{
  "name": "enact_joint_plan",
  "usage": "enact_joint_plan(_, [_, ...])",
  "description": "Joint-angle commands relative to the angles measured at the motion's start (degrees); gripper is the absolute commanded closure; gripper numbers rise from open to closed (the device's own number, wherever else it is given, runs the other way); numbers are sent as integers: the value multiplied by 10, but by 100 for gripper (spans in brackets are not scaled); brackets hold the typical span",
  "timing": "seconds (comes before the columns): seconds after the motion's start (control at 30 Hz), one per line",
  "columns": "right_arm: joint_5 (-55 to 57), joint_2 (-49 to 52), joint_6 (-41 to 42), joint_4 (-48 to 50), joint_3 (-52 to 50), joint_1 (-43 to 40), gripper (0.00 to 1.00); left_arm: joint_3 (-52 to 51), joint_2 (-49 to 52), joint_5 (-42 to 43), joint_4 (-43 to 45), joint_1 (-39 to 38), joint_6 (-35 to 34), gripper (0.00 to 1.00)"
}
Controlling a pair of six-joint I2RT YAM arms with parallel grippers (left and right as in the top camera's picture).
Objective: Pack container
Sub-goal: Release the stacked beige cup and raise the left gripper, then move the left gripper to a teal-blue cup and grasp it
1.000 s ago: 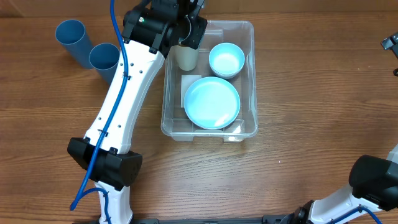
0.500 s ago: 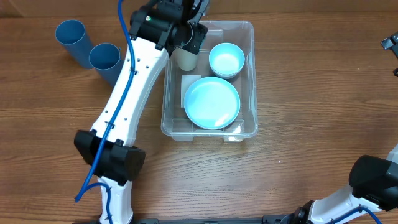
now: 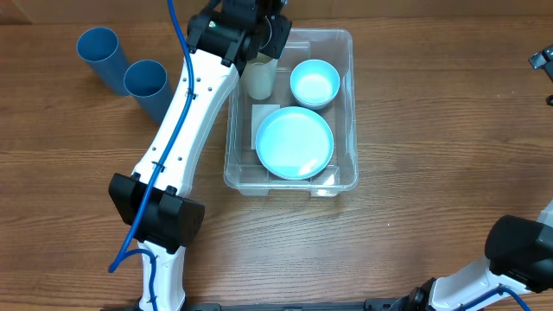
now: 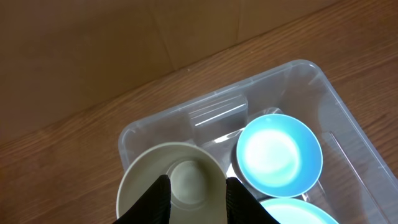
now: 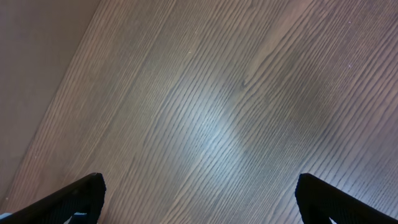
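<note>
Two blue plastic cylindrical cups stand far left on the brown wood-grain table: one near the back edge, the other just beside it, nearer the centre; both open mouth up. The white left arm runs from the front edge diagonally up to the container's back-left corner. The large clear plastic rectangular container sits mid-table, long axis front to back, moulded ribs visible on its end wall in the left wrist view. Inside, left to right: a cream round cup upright in the back-left corner; a white rectangular label on the bottom, partly covered by the plate, no writing legible on it; a light blue round plate flat in the front half; a light blue round bowl in the back-right corner, close behind the plate. No brand marks readable anywhere. The left gripper hangs directly above the cream cup, black fingers parted narrower than the cup's mouth, nothing between them. The right gripper is spread wide, its tips at opposite lower corners of the right wrist view, bare wood below, holding nothing.
</note>
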Motion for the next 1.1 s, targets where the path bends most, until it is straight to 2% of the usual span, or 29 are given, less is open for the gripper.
enact_joint_plan(0.0, [6,-5,0,2,8,-1,0,9,-3,-14,-11,10,5,71])
enact_joint_plan(0.2, [6,-5,0,2,8,-1,0,35,-62,-67,-101,40,-46,62])
enact_joint_plan(0.37, [6,-5,0,2,8,-1,0,33,-83,-85,-210,105,-62,57])
enact_joint_plan(0.4, [6,-5,0,2,8,-1,0,31,-77,-85,-221,125,-70,53])
enact_joint_plan(0.57, [6,-5,0,2,8,-1,0,25,-25,-12,-232,204,-81,52])
enact_joint_plan(0.67, [6,-5,0,2,8,-1,0,25,12,13,-236,220,-70,55])
enact_joint_plan(0.9, [6,-5,0,2,8,-1,0,25,98,17,-243,220,-51,61])
enact_joint_plan(0.97, [6,-5,0,2,8,-1,0,25,115,17,-247,220,-51,66])
enact_joint_plan(1.03, [6,-5,0,2,8,-1,0,25,124,17,-251,220,-52,95])
enact_joint_plan(1.07, [6,-5,0,2,8,-1,0,25,125,17,-252,220,-52,96])
